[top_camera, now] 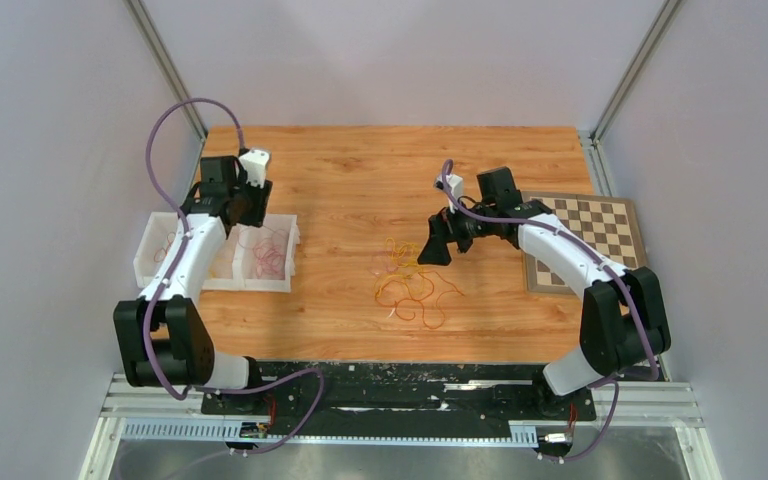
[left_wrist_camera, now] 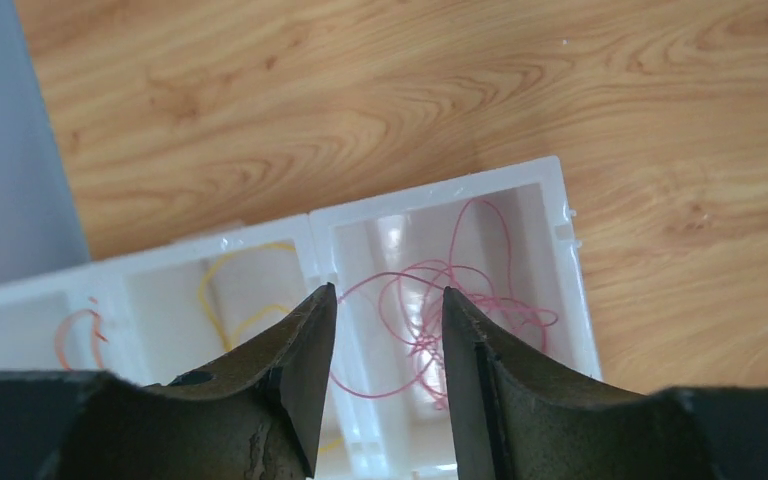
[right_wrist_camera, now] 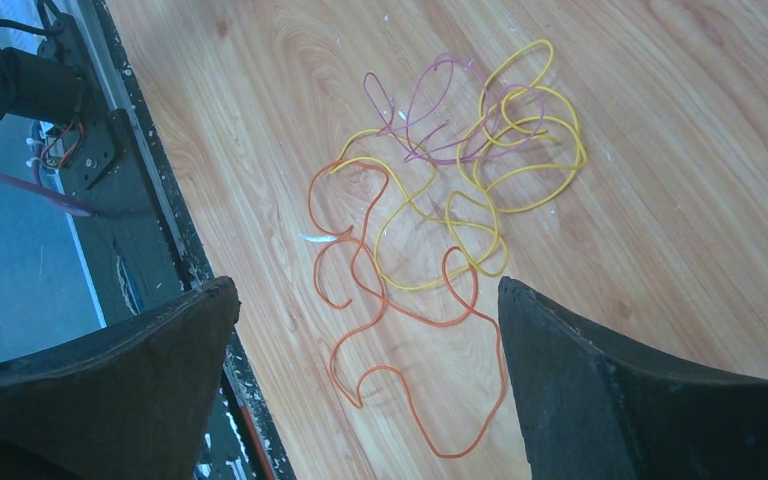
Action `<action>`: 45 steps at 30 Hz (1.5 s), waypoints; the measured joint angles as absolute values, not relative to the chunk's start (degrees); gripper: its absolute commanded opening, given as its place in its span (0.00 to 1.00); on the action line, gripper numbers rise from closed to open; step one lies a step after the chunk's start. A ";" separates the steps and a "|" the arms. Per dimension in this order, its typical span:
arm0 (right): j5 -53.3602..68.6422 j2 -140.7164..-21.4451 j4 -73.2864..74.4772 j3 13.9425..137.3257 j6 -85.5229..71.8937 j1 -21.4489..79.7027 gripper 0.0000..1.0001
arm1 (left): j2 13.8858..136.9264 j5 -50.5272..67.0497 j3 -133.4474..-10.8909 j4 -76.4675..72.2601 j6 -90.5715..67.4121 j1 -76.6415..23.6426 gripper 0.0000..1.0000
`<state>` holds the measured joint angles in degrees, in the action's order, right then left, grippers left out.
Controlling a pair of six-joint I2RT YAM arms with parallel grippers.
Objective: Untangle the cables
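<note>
So the wooden tabletop (top_camera: 360, 170) has a checkerboard (top_camera: 610, 230) at the far end from the white three-compartment tray (top_camera: 260, 285). That tray looks like the sorting spot, one colour per compartment. A pink cable (left_wrist_camera: 505, 240) is in the compartment nearest the tabletop's middle, a yellow cable (left_wrist_camera: 222, 262) next door and an orange cable (left_wrist_camera: 65, 335) at the outer end.

The left hand (left_wrist_camera: 387, 300) hangs right over the tray, fingers a modest gap apart with nothing between them. I'd guess it's there for drop-offs.

The right hand (right_wrist_camera: 365, 290) is well away from the tray, spread wide and empty just over the tangle of cables (top_camera: 412, 285). I reckon it's lining up a pick.

That tangle sits on the tabletop well apart from the tray. Its orange strand (right_wrist_camera: 504, 385), yellow strand (right_wrist_camera: 582, 150) and purplish strand (right_wrist_camera: 422, 157) loop through each other, so there's work left.
</note>
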<state>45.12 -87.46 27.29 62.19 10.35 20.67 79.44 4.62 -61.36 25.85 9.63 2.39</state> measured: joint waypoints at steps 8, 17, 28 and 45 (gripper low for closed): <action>45.15 -87.46 27.57 62.19 10.66 20.43 1.00 | 87.77 13.17 -76.95 39.94 39.24 4.32 0.50; 45.15 -87.46 28.47 62.19 10.66 20.43 1.00 | 99.88 19.07 -85.73 56.29 57.43 5.98 0.47; 45.52 -88.49 28.93 62.19 10.68 20.43 1.00 | 103.35 17.76 -86.15 58.26 63.53 5.98 0.39; 45.50 -89.30 29.61 62.19 10.68 20.43 1.00 | 104.90 19.31 -81.87 56.34 64.42 3.44 0.00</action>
